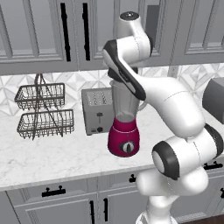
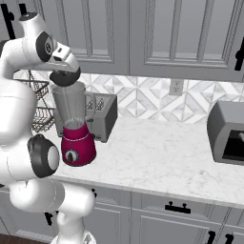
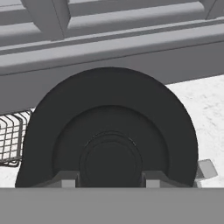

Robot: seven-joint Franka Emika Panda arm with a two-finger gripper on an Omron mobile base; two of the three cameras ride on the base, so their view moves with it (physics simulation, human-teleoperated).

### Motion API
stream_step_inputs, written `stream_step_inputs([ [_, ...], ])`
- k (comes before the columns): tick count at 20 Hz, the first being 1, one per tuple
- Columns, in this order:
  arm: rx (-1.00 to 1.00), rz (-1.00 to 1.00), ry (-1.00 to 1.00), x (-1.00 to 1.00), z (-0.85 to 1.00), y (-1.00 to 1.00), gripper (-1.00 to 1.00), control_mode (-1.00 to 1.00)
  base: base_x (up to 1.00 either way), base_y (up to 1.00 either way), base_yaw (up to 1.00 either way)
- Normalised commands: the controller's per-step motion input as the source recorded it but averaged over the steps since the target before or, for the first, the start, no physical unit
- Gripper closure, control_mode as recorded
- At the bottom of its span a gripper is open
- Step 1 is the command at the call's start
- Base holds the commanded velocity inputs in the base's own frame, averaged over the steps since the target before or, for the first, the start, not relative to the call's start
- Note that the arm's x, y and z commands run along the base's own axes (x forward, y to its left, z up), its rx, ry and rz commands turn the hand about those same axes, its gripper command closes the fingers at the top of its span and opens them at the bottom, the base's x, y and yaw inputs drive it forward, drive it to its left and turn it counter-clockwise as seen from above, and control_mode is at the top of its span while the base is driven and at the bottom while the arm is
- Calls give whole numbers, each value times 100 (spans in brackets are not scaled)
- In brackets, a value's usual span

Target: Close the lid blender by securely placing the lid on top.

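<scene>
The blender stands on the marble table, its magenta base near the front edge and its dark knob turned to the room. Its clear greyish jar rises upright, with the side handle pointing to the right in the left base view. Just behind it and a little to the left stands a silver toaster, very near the jar. Farther left on the table is a two-level wire basket, well apart from the blender. At the far right end of the table there is a grey boxy appliance with a dark front.

The white arm bends over the blender from above. The end effector is directly over the mouth of the jar and it holds the lid, a dark round cap. In the right base view the lid sits at the top rim of the jar; I cannot tell if it already rests on the rim or is just above it. In the hand view the lid is a big dark disc with a raised round knob in the middle, and the two fingertips stand on both sides of this knob, closed on it at a medium width.
</scene>
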Motion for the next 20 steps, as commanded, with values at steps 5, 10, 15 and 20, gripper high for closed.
stream_step_inputs([
  [5,0,2,3,0,-26,-5,100,-100,0,0,0],
  [10,0,1,0,9,-8,-6,100,-100,0,0,0],
  [15,0,0,4,25,0,0,100,-100,0,0,0],
  [20,0,1,12,4,-4,0,100,-100,0,0,0],
])
